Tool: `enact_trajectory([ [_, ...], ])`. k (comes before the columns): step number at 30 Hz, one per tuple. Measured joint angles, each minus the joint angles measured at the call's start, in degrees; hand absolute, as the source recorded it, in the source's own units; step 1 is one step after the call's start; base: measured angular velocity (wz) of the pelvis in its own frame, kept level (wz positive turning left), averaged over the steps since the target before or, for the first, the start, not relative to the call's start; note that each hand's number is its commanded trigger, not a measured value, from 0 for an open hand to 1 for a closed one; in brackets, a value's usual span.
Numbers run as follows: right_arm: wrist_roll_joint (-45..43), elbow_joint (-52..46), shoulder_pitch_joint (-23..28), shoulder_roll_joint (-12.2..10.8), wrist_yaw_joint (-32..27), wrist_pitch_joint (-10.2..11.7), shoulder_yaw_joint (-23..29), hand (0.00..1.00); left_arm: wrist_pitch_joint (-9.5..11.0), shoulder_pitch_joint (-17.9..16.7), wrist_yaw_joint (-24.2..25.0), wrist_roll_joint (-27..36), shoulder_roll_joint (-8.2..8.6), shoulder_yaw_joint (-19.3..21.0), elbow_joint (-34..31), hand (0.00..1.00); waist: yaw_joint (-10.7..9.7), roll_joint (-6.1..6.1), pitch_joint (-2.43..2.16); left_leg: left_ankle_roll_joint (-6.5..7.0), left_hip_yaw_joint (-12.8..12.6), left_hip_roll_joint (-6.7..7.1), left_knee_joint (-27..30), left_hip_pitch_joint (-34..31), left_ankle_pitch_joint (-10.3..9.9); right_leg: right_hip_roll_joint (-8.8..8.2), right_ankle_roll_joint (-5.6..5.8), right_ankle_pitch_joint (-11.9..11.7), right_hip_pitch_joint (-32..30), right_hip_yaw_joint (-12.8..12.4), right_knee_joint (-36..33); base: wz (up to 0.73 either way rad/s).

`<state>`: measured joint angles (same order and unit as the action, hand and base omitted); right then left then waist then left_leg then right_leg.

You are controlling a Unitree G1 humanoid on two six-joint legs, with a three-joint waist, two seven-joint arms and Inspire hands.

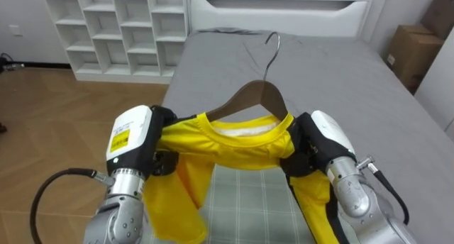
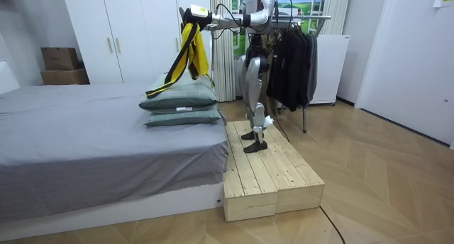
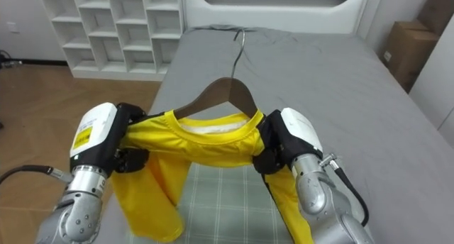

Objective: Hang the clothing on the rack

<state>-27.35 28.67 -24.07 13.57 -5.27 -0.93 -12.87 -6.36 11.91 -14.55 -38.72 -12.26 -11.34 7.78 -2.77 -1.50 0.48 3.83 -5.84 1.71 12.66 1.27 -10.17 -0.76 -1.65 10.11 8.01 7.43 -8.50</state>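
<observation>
Yellow shirt [image 1: 234,143] sits on wooden hanger [image 1: 248,98]; left hand [image 1: 157,141], right hand [image 1: 303,146] seemingly grip its shoulders over bed [image 1: 340,81] near edge; rack [image 2: 312,17] hanging left.

1. The yellow shirt [image 1: 234,150] sits on the brown wooden hanger with a metal hook [image 1: 257,95], between the left hand [image 1: 135,141] at its left end and the right hand [image 1: 320,139] at its right end, each clasping the cloth.
2. Under the shirt, two stacked grey-green checked pillows [image 2: 181,106] lie on the near end of the grey-sheeted bed [image 1: 333,74].
3. At the bed's far end stands the white panelled headboard [image 1: 284,6]. The white cubby shelf [image 1: 120,24] is to the left of the bed and a brown cardboard box [image 1: 411,52] to its right.
4. The robot stands on the pale plank platform [image 2: 269,176], which touches the bed's pillow end.
5. Behind the robot stands a metal clothes rack of dark garments [image 2: 294,59].
</observation>
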Motion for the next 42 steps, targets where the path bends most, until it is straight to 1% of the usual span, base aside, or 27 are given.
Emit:
enact_trajectory([
  [3,0.0,0.0,0.0,0.0,0.4,0.0,0.1,1.0,0.0,0.0,0.1,0.9,0.1,0.2,0.0,0.0,0.0,0.0,0.0,0.0,0.0,0.0,0.0,-0.1,0.0,-0.01,0.0,0.0,-0.1,0.0,0.0,0.0],
  [5,0.1,0.0,0.0,-0.1,0.5,-0.5,0.1,1.0,0.1,0.2,0.2,4.3,0.8,0.9,0.0,0.0,0.0,0.0,0.0,0.0,-0.1,0.0,0.0,-0.1,0.0,-0.03,0.0,0.0,-0.1,0.1,0.0,0.0],
  [8,0.0,0.0,0.0,-0.1,0.6,-0.7,0.1,1.0,0.3,0.3,0.3,8.9,1.39,1.7,0.0,0.0,0.0,0.01,-0.01,0.0,-0.1,0.0,0.0,-0.1,0.0,-0.03,0.0,0.0,-0.1,0.1,-0.1,0.0],
  [11,-0.5,0.0,0.0,-0.2,0.6,-1.6,0.3,1.0,0.4,0.3,0.7,11.7,2.14,2.1,0.0,0.0,0.0,0.06,-0.04,0.0,-0.1,0.0,0.0,-0.1,0.0,-0.03,0.0,0.0,-0.1,0.0,-0.1,0.0],
  [16,-1.9,0.0,0.0,-0.3,1.1,-1.8,0.5,1.0,0.4,0.3,2.3,12.3,2.68,2.1,0.0,0.0,0.0,0.16,-0.08,0.0,-0.2,0.01,0.0,0.0,0.0,-0.02,0.0,0.0,-0.1,-0.2,-0.1,0.0],
  [22,-3.7,0.0,0.1,-0.4,1.7,-2.4,0.5,1.0,0.4,-0.3,4.6,12.3,2.61,2.0,0.2,0.0,0.2,0.56,-0.09,0.0,-0.4,0.01,0.0,0.2,0.0,0.06,0.06,0.0,0.0,-0.7,-0.1,-0.01],
  [27,-4.6,0.0,0.8,-0.4,2.8,-2.8,0.5,1.0,0.5,-0.5,6.2,12.3,2.73,2.0,1.7,0.0,0.3,0.63,-0.06,0.0,-0.4,0.0,0.0,0.2,0.0,0.06,0.07,0.0,0.1,-0.2,-0.1,0.0],
  [31,-4.9,0.0,1.2,-0.3,3.5,-2.9,0.5,1.0,0.5,-0.5,6.7,12.3,2.75,2.1,2.9,0.0,0.3,0.64,-0.06,0.0,-0.4,0.01,0.0,0.2,0.0,0.13,0.08,0.1,0.1,0.1,-0.1,0.0],
  [42,-5.0,0.0,1.2,-0.2,3.8,-2.9,0.5,1.0,0.5,-0.5,7.7,12.3,2.56,2.2,2.9,0.0,0.9,0.69,-0.1,0.0,-0.3,0.01,0.0,0.2,0.0,0.13,0.08,0.1,0.1,-0.2,-0.1,0.0],
])
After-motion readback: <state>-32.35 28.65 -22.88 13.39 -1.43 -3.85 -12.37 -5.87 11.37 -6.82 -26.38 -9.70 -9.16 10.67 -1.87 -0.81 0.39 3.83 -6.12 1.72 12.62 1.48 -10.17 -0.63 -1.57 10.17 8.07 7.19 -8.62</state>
